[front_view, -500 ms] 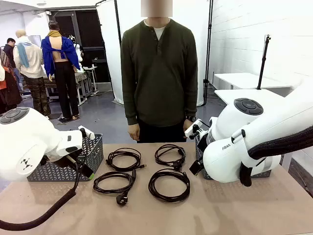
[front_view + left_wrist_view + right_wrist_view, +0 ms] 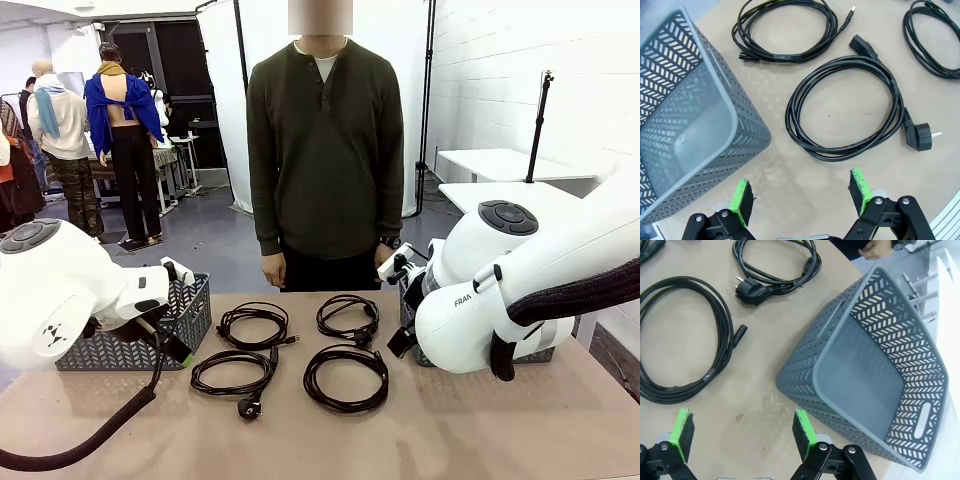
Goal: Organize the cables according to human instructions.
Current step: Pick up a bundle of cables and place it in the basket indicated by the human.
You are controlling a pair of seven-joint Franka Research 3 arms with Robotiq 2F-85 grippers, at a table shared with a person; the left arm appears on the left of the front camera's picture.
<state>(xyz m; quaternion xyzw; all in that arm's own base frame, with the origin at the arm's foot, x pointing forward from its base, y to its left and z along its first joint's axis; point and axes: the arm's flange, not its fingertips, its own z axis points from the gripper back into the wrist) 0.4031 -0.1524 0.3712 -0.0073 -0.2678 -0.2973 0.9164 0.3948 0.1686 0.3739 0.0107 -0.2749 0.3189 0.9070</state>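
- On the tan table, four black cables are laid as loose coils in two rows of two, each apart from the others.
- They are flanked by two grey mesh baskets: the left basket and the right basket.
- The left gripper is held spread wide over bare tabletop, with nothing gripped; a coil lies just ahead of it.
- The right gripper is likewise spread wide and empty, between a coil and the right basket.
- A person is seen standing at the far edge, arms lowered.
- The room is bounded by a white brick wall; white side tables are set against it.
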